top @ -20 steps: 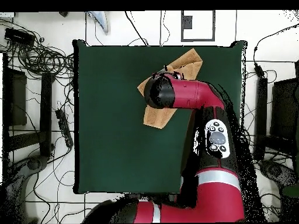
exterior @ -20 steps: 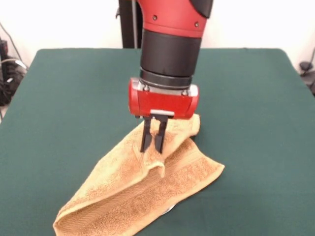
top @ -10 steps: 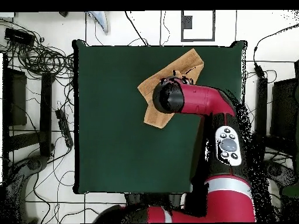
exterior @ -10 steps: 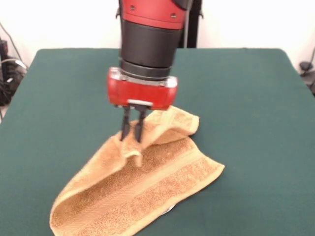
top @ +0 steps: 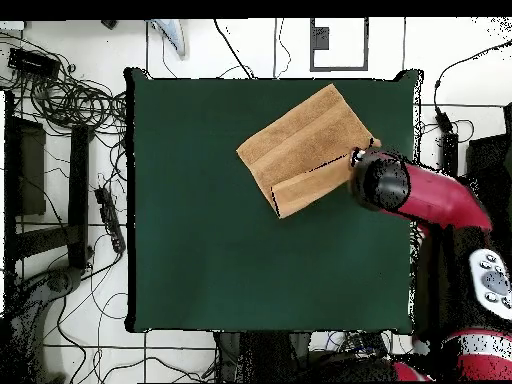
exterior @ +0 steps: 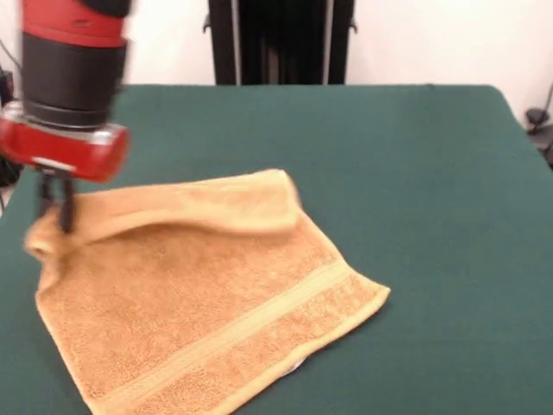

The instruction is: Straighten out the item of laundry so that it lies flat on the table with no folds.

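The orange-tan towel (exterior: pixel 199 294) lies mostly spread on the dark green table (exterior: pixel 415 173), left of middle and near the front edge. Its far edge is folded over itself in a long strip (exterior: pixel 207 212). One woven band (exterior: pixel 259 316) shows near the front edge. My gripper (exterior: pixel 54 226) is at the far left, shut on the towel's left corner and holding it slightly raised. In the overhead view the towel (top: pixel 295 140) lies toward the table's (top: pixel 200 250) upper right, with the folded flap (top: pixel 310 190) beside my wrist (top: pixel 380 182), which hides the gripper.
The black pedestal (exterior: pixel 276 41) stands behind the table's far edge. My gripper is close to the table's left edge in the front view. Cables (top: pixel 60 95) and equipment lie on the floor around the table.
My gripper has moved far to the left in the front view, dragging the towel's corner with it. The bunched towel has opened out into a wide sheet with one folded strip.
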`<state>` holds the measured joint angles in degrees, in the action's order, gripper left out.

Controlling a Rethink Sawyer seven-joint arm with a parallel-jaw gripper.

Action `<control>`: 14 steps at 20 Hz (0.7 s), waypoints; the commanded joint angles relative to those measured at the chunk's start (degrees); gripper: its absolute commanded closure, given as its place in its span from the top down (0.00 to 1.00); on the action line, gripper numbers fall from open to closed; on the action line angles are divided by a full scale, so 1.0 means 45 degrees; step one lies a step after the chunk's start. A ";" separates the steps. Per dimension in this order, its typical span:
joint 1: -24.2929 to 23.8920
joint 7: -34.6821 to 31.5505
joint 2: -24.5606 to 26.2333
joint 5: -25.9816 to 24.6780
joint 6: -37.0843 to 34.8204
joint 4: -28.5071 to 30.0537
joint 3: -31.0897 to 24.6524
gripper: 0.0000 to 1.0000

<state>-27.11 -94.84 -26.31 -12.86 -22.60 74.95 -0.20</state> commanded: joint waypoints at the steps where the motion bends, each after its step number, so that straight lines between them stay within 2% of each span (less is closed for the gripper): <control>1: -0.0707 0.1389 0.1672 -0.0949 -0.0567 0.1064 -0.1935 0.00; 14: -0.0813 0.0293 0.1742 -0.1260 -0.0359 0.1291 -0.2125 0.00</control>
<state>-33.90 -94.84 -21.57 -17.22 -22.58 75.00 -1.01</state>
